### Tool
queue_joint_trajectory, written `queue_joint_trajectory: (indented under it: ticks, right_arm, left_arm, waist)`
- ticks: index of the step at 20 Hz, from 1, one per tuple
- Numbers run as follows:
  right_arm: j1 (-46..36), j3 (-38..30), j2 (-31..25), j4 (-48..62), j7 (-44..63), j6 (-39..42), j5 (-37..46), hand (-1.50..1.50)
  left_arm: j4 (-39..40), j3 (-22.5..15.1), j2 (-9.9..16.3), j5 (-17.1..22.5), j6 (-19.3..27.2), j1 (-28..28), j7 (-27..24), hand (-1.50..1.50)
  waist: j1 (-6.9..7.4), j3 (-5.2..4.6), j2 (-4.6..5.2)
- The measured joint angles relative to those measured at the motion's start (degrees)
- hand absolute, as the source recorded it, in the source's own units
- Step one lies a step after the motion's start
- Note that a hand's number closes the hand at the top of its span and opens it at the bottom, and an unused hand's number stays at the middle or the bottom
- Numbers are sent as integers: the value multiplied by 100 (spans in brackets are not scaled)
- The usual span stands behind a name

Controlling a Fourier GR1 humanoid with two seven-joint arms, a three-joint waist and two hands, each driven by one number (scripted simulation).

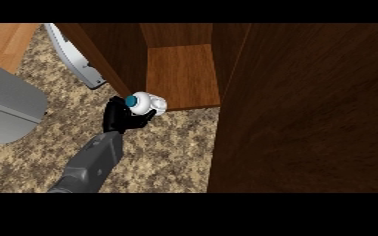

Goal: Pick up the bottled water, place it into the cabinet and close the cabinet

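The bottled water [150,103] is a white bottle with a teal cap, lying tilted with the cap toward me. My left hand [119,116] is shut on it, fingers curled round its lower side. The bottle hangs at the front left corner of the open cabinet's wooden shelf [182,72], right at the shelf's front edge. The cabinet's left wall [111,55] stands just above the hand. The wide dark door panel [295,110] fills the right side of the view. My right hand does not show.
A speckled granite counter [170,150] lies under the arm. A grey rounded object [18,105] sits at the left edge, and a white and grey slanted piece [77,60] leans beside the cabinet's left wall. Light wood [15,37] shows top left.
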Motion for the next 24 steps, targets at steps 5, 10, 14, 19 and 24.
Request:
queue_joint_trajectory:
  ticks: [5, 10, 14, 19, 24]
  right_arm:
    - [135, 91, -40, -265, 127, 82, -63, 150]
    - [276, 222, -59, -524, 267, 156, -188, 150]
    - [376, 351, -36, -726, 393, 103, -224, 150]
    - [490, 417, -17, -774, 450, 30, -238, 150]
    - [535, 533, -112, -832, 448, 103, -229, 150]
  left_arm:
    - [-9, 26, -44, 23, -482, 68, 26, 150]
    - [-45, -13, -111, -14, -1069, 184, 49, 150]
    - [-76, -124, -158, -123, -1425, 304, 2, -150]
    - [-264, -355, -257, -343, -1897, 601, -253, -150]
    - [-660, -561, -376, -515, -2301, 771, -234, -150]
  waist:
    - [80, -11, -22]
    - [191, -8, -54]
    - [313, 5, -89]
    - [468, 39, -172]
    - [595, 47, -234]
